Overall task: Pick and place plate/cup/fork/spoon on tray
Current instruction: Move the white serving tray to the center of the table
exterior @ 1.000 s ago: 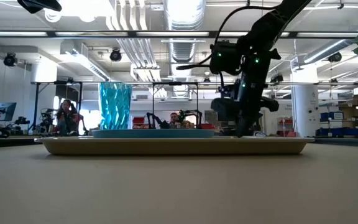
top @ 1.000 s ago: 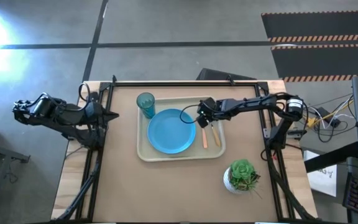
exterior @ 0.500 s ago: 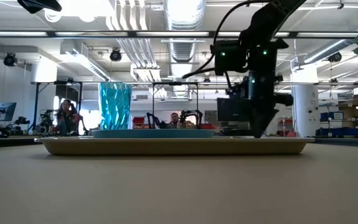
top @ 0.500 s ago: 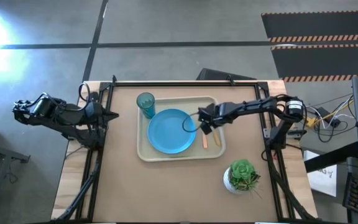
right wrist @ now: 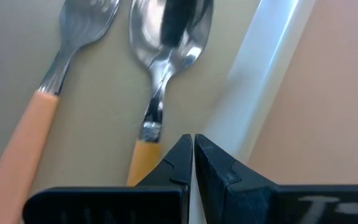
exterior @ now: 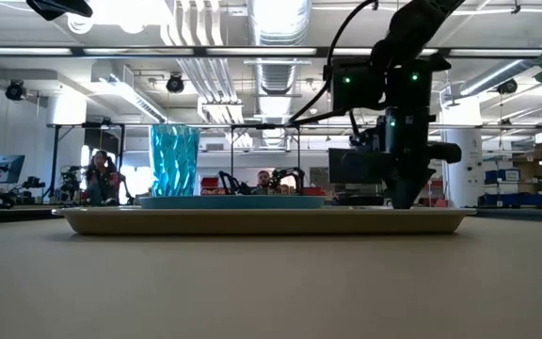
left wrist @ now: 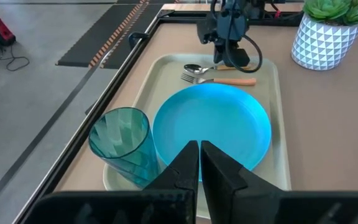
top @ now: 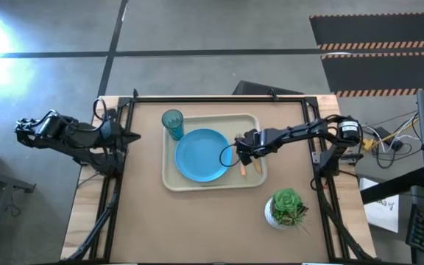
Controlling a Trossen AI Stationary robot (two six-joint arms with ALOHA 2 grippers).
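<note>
Table [top: 146,221]: brown top, carrying all items below.

Tray [top: 172,177]: cream-beige, rounded corners, raised rim; lies at the middle of the table. Holds plate, cup, fork and spoon.

Plate [top: 201,154]: sky-blue, round, flat on the tray's middle.

Cup [top: 172,122]: translucent teal tumbler, upright in the tray's far left corner, just beside the plate's rim.

Fork [right wrist: 48,93]: metal tines, orange handle; lies flat on the tray floor between the plate and the tray's right rim, side by side with the spoon.

Spoon [right wrist: 163,68]: shiny oval bowl, orange handle; lies flat on the tray floor on the rim side of the fork, close to it and roughly parallel.

Right hand [top: 243,151]: low over the right part of the tray, above the fork and spoon, just beside the plate's right edge. Its fingers [right wrist: 213,165] are pressed together with nothing between them; the spoon's handle lies directly beyond the fingertips, below them.

Left hand [top: 25,131]: over the table's left edge, well apart from the tray. Fingers [left wrist: 219,171] closed together, holding nothing.

Plant in white pot [top: 285,207]: stands on the table near its right front, apart from the tray.
</note>
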